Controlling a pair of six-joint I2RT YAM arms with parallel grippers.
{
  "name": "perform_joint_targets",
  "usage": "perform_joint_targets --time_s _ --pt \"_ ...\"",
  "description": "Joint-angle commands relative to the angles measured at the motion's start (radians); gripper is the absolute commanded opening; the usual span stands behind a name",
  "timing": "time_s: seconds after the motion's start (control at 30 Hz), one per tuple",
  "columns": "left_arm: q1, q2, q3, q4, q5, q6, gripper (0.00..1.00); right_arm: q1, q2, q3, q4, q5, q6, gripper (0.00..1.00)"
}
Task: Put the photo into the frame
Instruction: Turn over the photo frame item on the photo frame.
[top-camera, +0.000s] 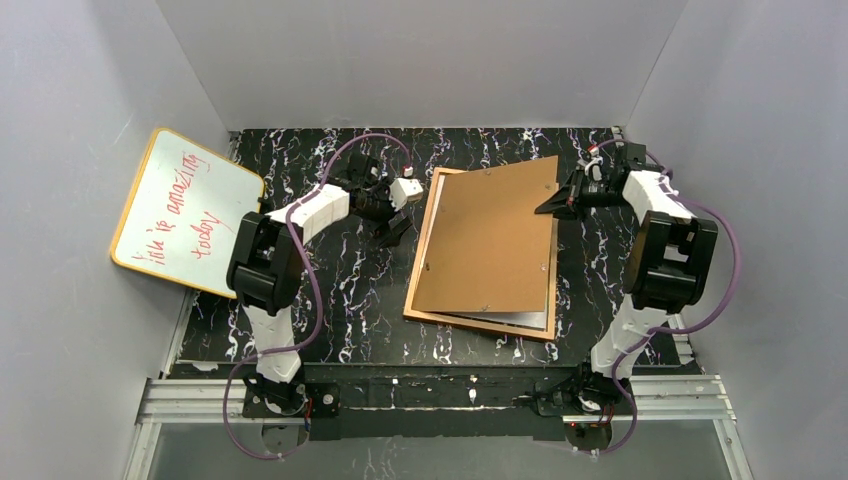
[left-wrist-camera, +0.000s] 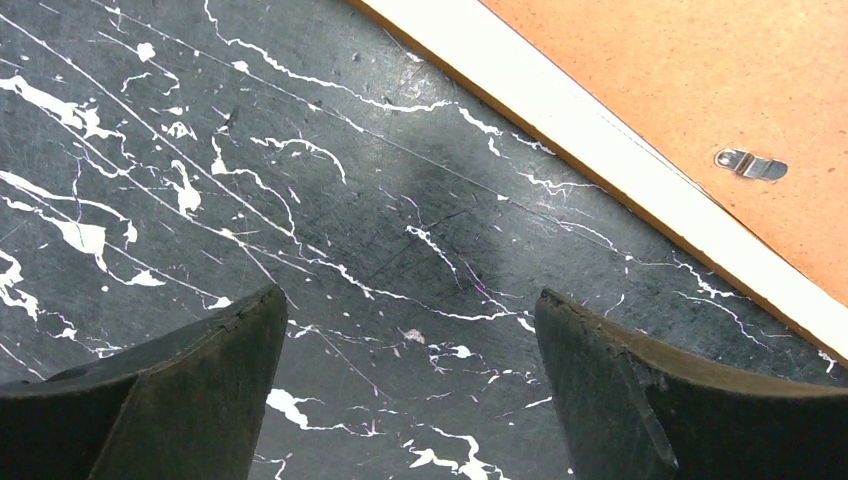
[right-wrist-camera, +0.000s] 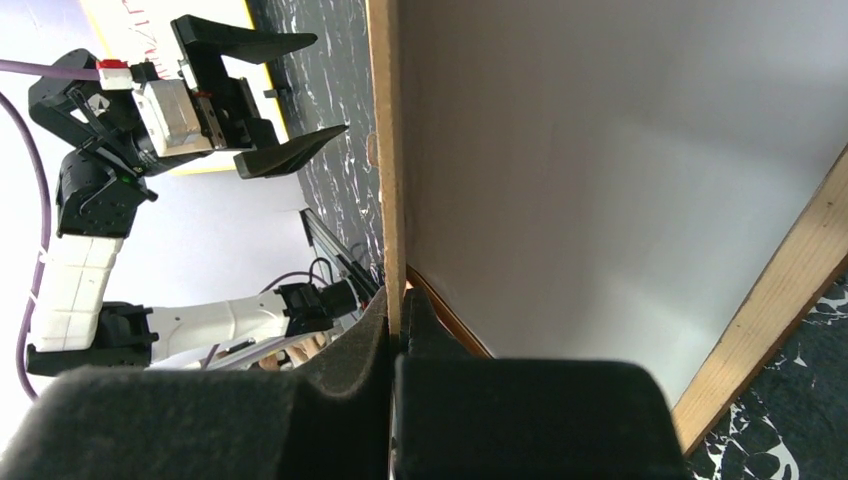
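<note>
White, plain-backed photo (right-wrist-camera: 600, 170), by the look of it, lying face down inside the frame (left-wrist-camera: 600, 140), just below and beside the right hand (right-wrist-camera: 395, 330), under the tilted-up brown backing board (top-camera: 490, 240).

Plenty to go wrong from here. Could be nudged askew in the frame's recess if caught by the board coming down, with the board sitting crooked over the frame. Could end up creased or trapped under a corner if covered without squaring up first. Could lose the board altogether: a narrow pinch on one thin edge and a wide panel hanging off it, easy to pivot or slip. Worth watching too the small metal tab (left-wrist-camera: 750, 163) on the board, ahead and to the right of the left hand (left-wrist-camera: 410, 310); apt to foul the rail if turned the wrong way.

Right hand: clamped shut on the board's edge, one finger either side, touching nothing else visible.

Left hand: spread close to full width, holding nothing, poised over the black marbled counter (left-wrist-camera: 300, 200), apparently clear of it, with the frame's pale rail just beyond its right finger and no contact.
</note>
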Motion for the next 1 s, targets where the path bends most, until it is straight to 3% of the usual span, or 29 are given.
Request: perform_joint_targets --time_s 0.0,0.63,0.97 --pt "-0.004 -0.007 -0.021 0.008 -0.009 -0.01 0.91 0.026 0.005 0.037 -0.01 -0.019 -0.003 0.01" --pt "-0.014 0.132 0.017 0.113 -0.181 -0.133 0.82 0.186 0.101 0.086 0.084 -0.041 0.068 0.01" --pt "-0.008 0.095 -0.022 0.154 -0.258 -0.14 0.81 0.328 0.124 0.029 0.313 0.0 0.255 0.01"
